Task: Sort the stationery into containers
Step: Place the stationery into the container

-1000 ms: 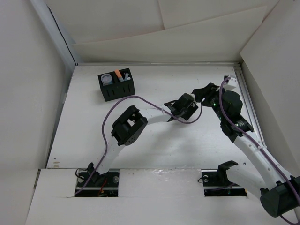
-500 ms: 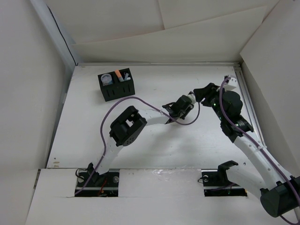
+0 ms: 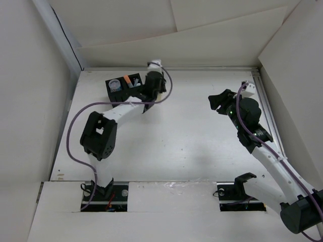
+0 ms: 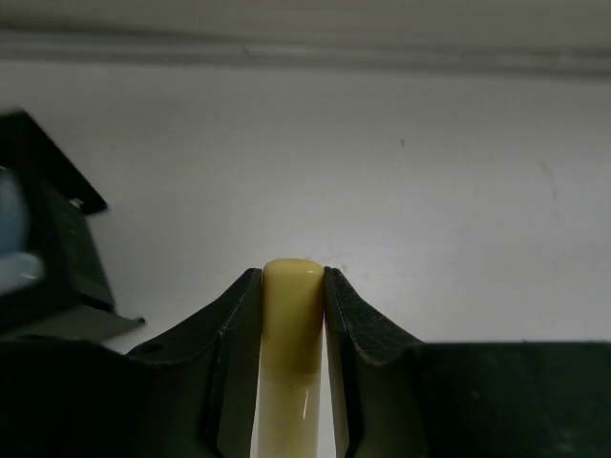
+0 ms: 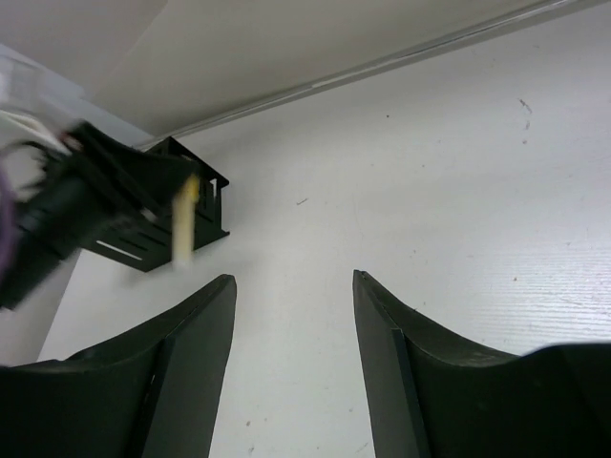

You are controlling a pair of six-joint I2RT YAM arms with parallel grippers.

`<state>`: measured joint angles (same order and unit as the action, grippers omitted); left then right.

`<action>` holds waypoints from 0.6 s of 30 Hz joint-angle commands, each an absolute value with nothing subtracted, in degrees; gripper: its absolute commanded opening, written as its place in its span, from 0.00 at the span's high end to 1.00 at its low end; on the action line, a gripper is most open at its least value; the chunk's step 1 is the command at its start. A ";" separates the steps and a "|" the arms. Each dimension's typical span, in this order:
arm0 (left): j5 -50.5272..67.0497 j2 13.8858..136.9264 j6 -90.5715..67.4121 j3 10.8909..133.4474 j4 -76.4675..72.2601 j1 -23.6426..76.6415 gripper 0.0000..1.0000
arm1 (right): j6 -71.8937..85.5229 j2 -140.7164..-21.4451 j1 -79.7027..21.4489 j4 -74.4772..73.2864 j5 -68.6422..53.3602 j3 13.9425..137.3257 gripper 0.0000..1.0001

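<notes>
The black organizer stands at the far left of the table. An orange marker and a round clear cup sit in its compartments. My left gripper hovers just right of the organizer, shut on a yellow marker that points down; the marker is partly visible beside the gripper in the top view. The right wrist view shows the yellow marker hanging beside the organizer. My right gripper is open and empty at the right, also seen in its own view. Green and light blue markers are not clearly visible.
White walls enclose the table, with a raised edge just behind the organizer. The organizer's corner is at the left of the left wrist view. A purple cable loops from the left arm.
My left arm has swung from the middle right of the table to the far left beside the organizer, with the yellow marker in its grip. The right arm has not moved.
</notes>
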<state>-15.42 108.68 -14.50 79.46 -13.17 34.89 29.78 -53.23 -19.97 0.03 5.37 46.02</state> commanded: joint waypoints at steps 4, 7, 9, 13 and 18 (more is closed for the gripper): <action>-20.91 101.25 -21.45 85.42 -17.49 24.37 0.86 | 29.09 -52.65 -19.52 1.58 5.36 47.37 0.42; -23.72 102.29 -21.45 87.97 -17.49 21.45 0.85 | 29.09 -52.65 -19.51 1.58 5.36 47.37 0.42; -25.04 103.53 -19.88 90.42 -17.49 19.69 0.84 | 29.09 -52.65 -19.51 1.58 4.83 47.37 0.42; -32.07 107.13 -15.57 93.24 -18.37 19.69 0.81 | 29.09 -52.65 -19.51 1.58 4.83 47.37 0.42; -36.12 113.10 -11.26 97.64 -18.98 19.16 0.80 | 29.09 -52.65 -19.51 2.11 4.22 47.37 0.42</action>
<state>-32.14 110.89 -14.79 93.95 -17.17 19.22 29.78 -53.23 -19.86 0.05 5.04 46.02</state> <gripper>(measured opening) 0.240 0.581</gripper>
